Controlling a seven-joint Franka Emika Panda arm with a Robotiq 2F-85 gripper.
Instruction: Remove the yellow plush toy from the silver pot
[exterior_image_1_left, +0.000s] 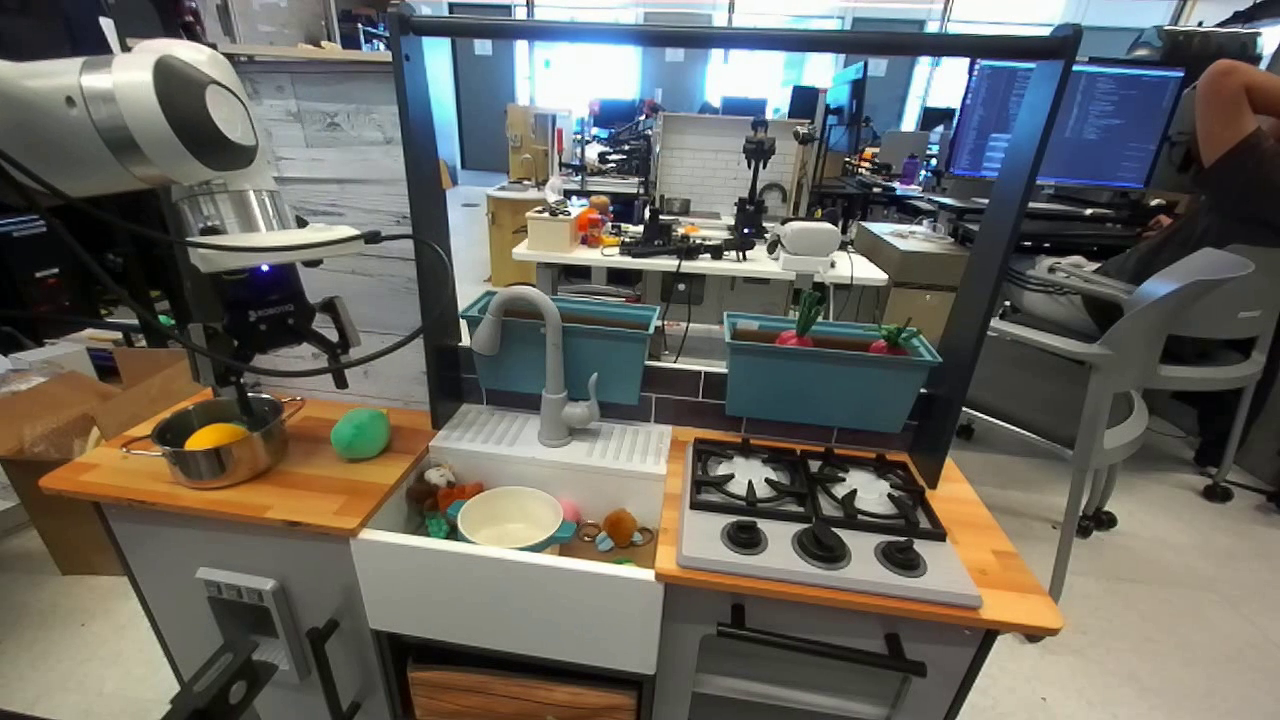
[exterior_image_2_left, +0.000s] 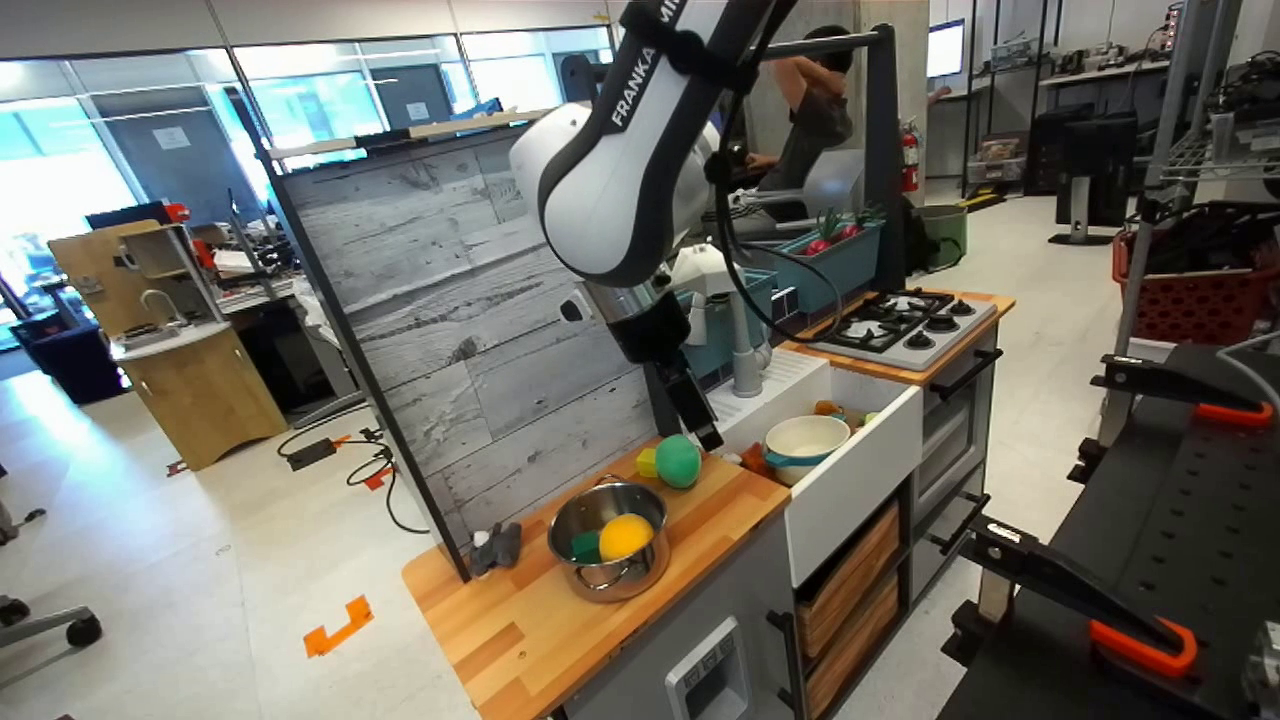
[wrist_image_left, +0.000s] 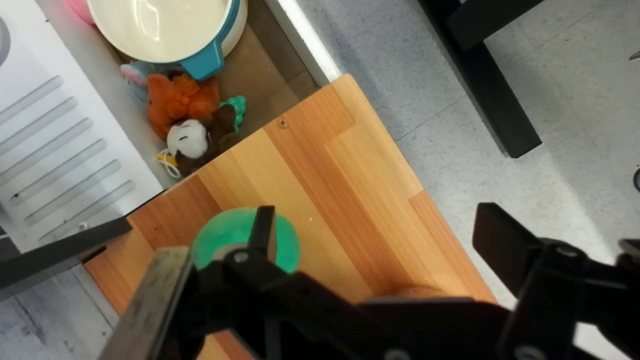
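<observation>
The yellow plush toy (exterior_image_1_left: 215, 436) lies inside the silver pot (exterior_image_1_left: 222, 464) on the wooden counter. In an exterior view the toy (exterior_image_2_left: 626, 537) sits in the pot (exterior_image_2_left: 625, 582) beside a dark green thing (exterior_image_2_left: 586, 547). My gripper (exterior_image_1_left: 292, 388) points down above the counter, with one fingertip next to the green ball in that picture. In an exterior view the gripper (exterior_image_2_left: 705, 425) is up and to the right of the pot. In the wrist view its fingers (wrist_image_left: 378, 220) are wide apart with nothing between them. The toy is hidden there.
A green ball (exterior_image_1_left: 361, 434) lies on the counter beside the pot, with a yellow block (exterior_image_2_left: 647, 462) behind it. A grey plush (exterior_image_2_left: 497, 547) lies near the wall panel. The sink (exterior_image_1_left: 500, 580) holds a white bowl (exterior_image_1_left: 512, 518) and several toys. A black post (exterior_image_1_left: 425, 220) stands near the arm.
</observation>
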